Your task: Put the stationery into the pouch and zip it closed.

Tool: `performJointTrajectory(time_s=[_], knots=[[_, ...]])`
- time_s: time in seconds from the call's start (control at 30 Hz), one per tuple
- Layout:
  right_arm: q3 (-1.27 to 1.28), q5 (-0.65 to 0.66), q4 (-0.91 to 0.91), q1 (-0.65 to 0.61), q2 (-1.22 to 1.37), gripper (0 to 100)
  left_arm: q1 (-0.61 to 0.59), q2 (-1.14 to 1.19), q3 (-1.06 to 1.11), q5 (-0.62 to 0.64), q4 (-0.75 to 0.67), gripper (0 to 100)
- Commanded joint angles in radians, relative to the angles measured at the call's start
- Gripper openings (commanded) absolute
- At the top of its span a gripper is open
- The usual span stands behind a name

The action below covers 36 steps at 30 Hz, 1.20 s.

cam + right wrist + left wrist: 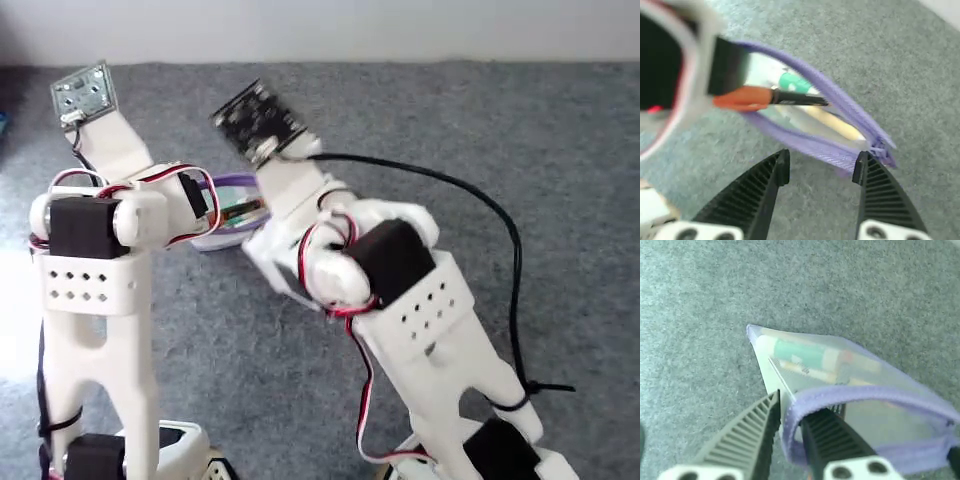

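Observation:
A translucent pouch [850, 380] with purple zip trim lies on the grey mat, partly hidden between the two arms in the high view [232, 215]. My left gripper [790, 412] is shut on the pouch's purple rim at one end and holds the mouth apart. Inside lie a green-and-white stick [805, 352] and a pale pencil [837, 127]. An orange-and-black pen [772, 97] sticks out of the mouth, its orange end beside the left arm's finger. My right gripper [822, 162] hangs open just above the near purple rim [810, 147], touching nothing.
The grey mat [500, 130] runs back to a white wall. A black cable [505, 235] loops from the right arm across the mat on the right. Both arm bases stand at the front edge.

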Motion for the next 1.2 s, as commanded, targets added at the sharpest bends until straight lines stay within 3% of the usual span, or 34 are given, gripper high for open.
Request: performJointTrajectory(time_s=[0.0,0.27,0.47,0.6,0.77,0.9,1.17], knots=[[-0.034,0.011,0.045,-0.035,-0.07,22.3,-0.006,-0.034,-0.008,0.014,0.015,2],[0.256,0.014,-0.015,-0.033,-0.338,22.3,0.005,-0.035,-0.016,0.014,0.012,1],[0.52,0.012,-0.105,0.071,-0.613,22.1,0.137,-0.094,-0.139,0.012,0.003,1],[0.537,-0.049,-0.101,0.226,-0.728,22.1,0.12,-0.092,-0.15,0.015,0.011,1],[0.539,-0.066,-0.031,0.401,-0.773,22.1,0.009,0.061,0.065,0.015,0.008,1],[0.534,-0.066,-0.01,0.444,-0.776,22.1,0.0,0.112,0.07,0.015,0.02,1],[0.532,-0.095,-0.01,0.449,-0.776,22.1,0.066,-0.023,-0.074,0.015,0.021,1]])
